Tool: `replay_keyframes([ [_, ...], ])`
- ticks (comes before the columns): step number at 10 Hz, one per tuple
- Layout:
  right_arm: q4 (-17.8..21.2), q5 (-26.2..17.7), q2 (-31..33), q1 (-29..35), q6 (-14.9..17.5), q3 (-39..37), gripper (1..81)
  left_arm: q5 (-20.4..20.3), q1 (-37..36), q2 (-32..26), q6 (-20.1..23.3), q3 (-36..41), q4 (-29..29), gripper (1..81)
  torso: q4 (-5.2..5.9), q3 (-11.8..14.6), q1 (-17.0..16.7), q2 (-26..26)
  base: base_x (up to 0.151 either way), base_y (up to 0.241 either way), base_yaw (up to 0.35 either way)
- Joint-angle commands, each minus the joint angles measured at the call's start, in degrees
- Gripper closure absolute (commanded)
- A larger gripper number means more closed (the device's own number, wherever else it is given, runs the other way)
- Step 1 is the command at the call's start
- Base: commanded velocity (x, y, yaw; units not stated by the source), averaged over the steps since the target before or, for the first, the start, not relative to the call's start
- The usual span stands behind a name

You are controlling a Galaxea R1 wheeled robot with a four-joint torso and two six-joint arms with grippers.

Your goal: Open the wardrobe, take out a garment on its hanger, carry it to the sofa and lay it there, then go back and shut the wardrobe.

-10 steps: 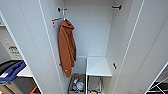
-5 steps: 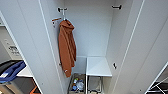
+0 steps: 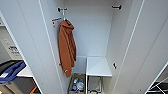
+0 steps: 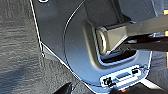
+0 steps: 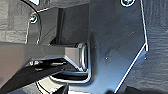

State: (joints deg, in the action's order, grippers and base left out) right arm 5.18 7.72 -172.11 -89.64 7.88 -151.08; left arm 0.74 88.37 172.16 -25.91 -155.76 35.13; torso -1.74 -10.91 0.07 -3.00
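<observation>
The wardrobe [image 3: 90,32] stands open right in front of me in the head view. Its white left door [image 3: 27,37] and right door [image 3: 150,50] are both swung out wide. Inside, on the left, a rust-orange hooded garment [image 3: 66,47] hangs limp from a black hook fitting [image 3: 61,10]. A black bracket [image 3: 116,7] sits high on the right inner wall with nothing on it. The wrist views look down past my own dark plate [image 4: 75,45] and bar [image 5: 37,55] onto dark floor.
A white shelf block [image 3: 98,66] fills the wardrobe's lower right. Beside it, low down, a bin [image 3: 77,85] holds several small items. A blue and black object [image 3: 11,71] sits outside the left door. A dark wire frame [image 3: 160,87] shows at the lower right.
</observation>
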Motion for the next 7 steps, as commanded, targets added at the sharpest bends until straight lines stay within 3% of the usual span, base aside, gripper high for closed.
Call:
replay_keyframes([
  [1,1.5,-3.4,8.4,1.8,-0.5,10.7,1.0,-2.4,-1.1,-4.0,22.9,5.9,-30.4,1.0,0.00,0.0,0.0,0.0,0.000,0.000,0.000],
  [4,5.1,-2.8,18.2,3.9,-0.7,21.4,1.0,-2.7,-1.5,-8.6,23.2,10.3,-32.4,1.0,0.02,0.0,0.0,0.0,0.000,0.000,0.000],
  [6,7.7,-2.5,24.8,6.0,-0.7,27.4,1.0,-5.4,-3.3,-12.6,23.4,11.9,-32.1,1.0,0.00,0.0,0.0,0.0,0.000,0.000,0.000],
  [7,9.7,-2.2,28.9,7.1,-0.7,31.0,1.0,-5.5,-4.1,-17.1,23.6,18.4,-32.1,1.0,0.00,0.0,0.0,0.0,0.000,0.000,0.000],
])
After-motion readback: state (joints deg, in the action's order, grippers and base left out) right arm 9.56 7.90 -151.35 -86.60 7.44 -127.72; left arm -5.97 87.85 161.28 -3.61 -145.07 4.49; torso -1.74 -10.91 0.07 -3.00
